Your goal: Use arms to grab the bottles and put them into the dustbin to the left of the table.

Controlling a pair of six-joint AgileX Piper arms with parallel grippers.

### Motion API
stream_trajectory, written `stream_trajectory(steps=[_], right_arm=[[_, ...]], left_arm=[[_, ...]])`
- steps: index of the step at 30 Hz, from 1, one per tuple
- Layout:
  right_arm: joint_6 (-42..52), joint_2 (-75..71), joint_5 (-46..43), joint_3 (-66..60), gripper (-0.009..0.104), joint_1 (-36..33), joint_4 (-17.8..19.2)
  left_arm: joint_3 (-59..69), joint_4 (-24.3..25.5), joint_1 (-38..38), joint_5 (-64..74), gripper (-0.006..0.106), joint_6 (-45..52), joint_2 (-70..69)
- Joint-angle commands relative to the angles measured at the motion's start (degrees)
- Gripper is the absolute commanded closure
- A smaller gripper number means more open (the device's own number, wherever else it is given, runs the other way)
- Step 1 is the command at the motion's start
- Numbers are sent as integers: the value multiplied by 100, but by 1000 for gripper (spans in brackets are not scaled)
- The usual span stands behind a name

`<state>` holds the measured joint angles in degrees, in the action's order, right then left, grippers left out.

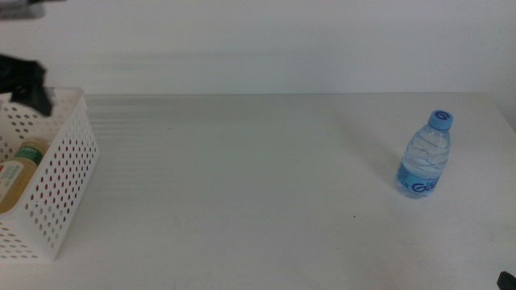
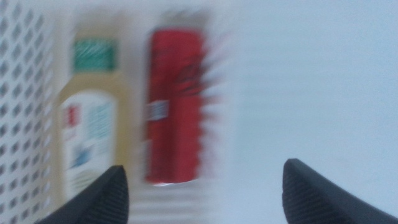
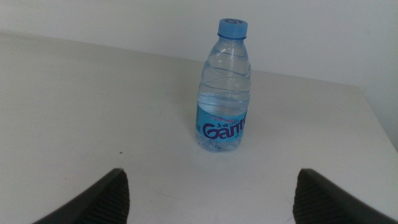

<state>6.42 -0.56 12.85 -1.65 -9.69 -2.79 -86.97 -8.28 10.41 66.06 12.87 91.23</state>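
We have two of the three items already in the bin: the tea bottle and the red can lie side by side inside it, at the left edge of the table. Our left gripper hangs above the bin, its jaws spread and holding nothing, though its wrist view is blurred. What remains is the water bottle, standing upright near the table's right side, well apart from the bin. Our right gripper faces it with jaws wide apart, the bottle centred between them but not yet within reach. To do this well, we judge we should advance straight so the jaws pass either side of the body around the label, below the blue cap, and close gently, since a light, thin-walled bottle could tip or squirt out if nudged off centre.
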Motion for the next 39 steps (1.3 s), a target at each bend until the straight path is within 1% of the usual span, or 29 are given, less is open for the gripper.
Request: stream_trajectory(steps=[1, 3, 8, 12, 18, 21, 28, 35, 37, 39], right_arm=[[42, -154, -400, 46, 25, 28, 54], [42, -154, -400, 46, 25, 28, 54], [42, -154, -400, 46, 25, 28, 54], [42, -154, -400, 46, 25, 28, 54], [42, -154, -400, 46, 25, 28, 54], [42, -154, -400, 46, 25, 28, 54], [42, -154, -400, 46, 25, 28, 54], [42, -154, -400, 46, 25, 28, 54], [42, -154, -400, 46, 25, 28, 54], [42, -154, -400, 46, 25, 28, 54]], left_arm=[[237, -154, -339, -565, 29, -85, -786], [575, -141, -639, -898, 30, -40, -1210], [1627, -165, -1292, -1785, 30, 92, -2365], [2451, -339, -1752, -2382, 30, 245, -3294], [3903, -843, -2390, -3309, 30, 664, -4666], [4468, -1018, -2611, -3576, 30, 707, -5222], [5135, -1010, -2650, -3519, 30, 707, -6049], [5170, -993, -2650, -3441, 30, 707, -6162], [5175, -731, -2706, -3598, 30, 607, -6162], [5179, -361, -2860, -3695, 30, 405, -6162]])
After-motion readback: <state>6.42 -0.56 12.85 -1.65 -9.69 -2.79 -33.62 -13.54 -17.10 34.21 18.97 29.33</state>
